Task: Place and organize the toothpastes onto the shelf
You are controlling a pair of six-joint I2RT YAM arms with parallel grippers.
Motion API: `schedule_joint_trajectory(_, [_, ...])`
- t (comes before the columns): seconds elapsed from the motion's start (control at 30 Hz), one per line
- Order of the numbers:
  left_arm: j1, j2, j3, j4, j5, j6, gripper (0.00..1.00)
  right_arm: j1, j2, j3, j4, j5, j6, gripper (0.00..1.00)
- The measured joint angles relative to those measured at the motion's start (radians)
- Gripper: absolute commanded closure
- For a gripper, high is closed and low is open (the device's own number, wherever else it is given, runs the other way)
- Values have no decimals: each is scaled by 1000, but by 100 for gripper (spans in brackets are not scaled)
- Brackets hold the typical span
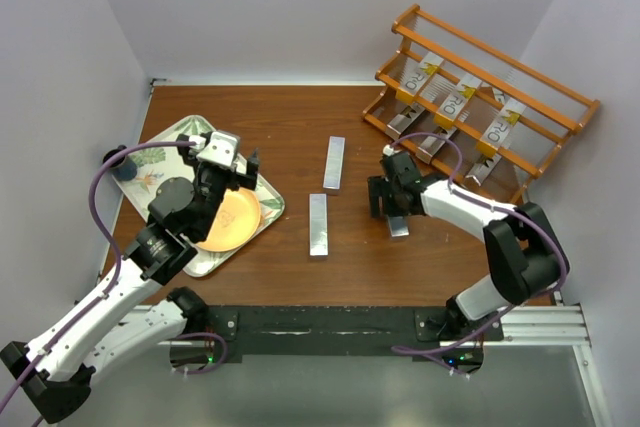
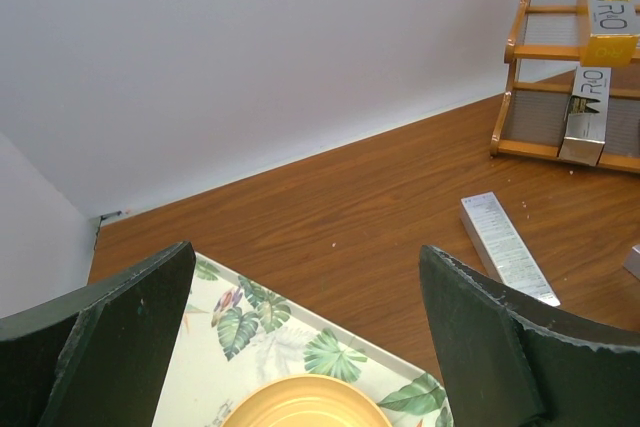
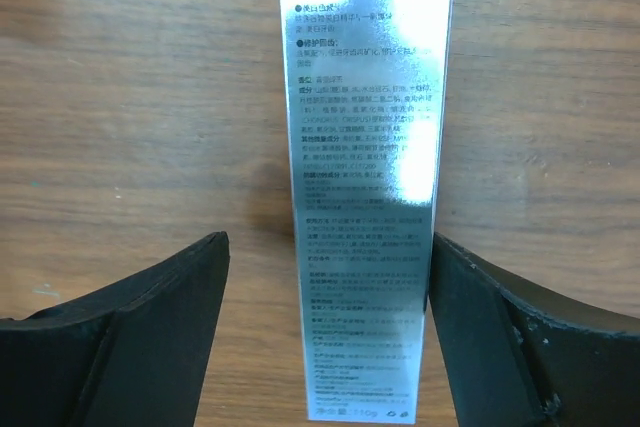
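Note:
A silver toothpaste carton (image 3: 368, 197) lies flat on the wooden table between the jaws of my right gripper (image 3: 330, 242), which is open and low over it; the right finger sits at the carton's edge and the left finger stands apart. In the top view only its near end (image 1: 398, 227) shows under that gripper (image 1: 390, 209). Two more cartons (image 1: 334, 163) (image 1: 318, 224) lie mid-table. The orange-brown shelf (image 1: 540, 82) at the far right holds several cartons (image 1: 497, 127). My left gripper (image 1: 240, 175) (image 2: 305, 252) is open and empty above the tray.
A leaf-patterned tray (image 1: 170, 137) (image 2: 260, 327) at the left holds an orange plate (image 1: 230, 219) (image 2: 310, 402) and a dark blue round object (image 1: 125, 163). White walls close in the table at the back and both sides. The shelf (image 2: 525, 47) and one loose carton (image 2: 505, 247) show in the left wrist view.

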Motion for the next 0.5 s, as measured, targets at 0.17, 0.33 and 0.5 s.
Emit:
schedule_joint_trajectory(0.17, [0, 0, 0, 0, 0, 0, 1, 32, -103, -68, 29, 71, 50, 18])
schedule_joint_trajectory(0.33, [3, 2, 0, 0, 1, 0, 0, 60, -254, -183, 46, 110, 86, 20])
schedule_joint_trajectory(0.5, [4, 9, 0, 0, 2, 0, 1, 61, -331, -262, 57, 126, 102, 22])
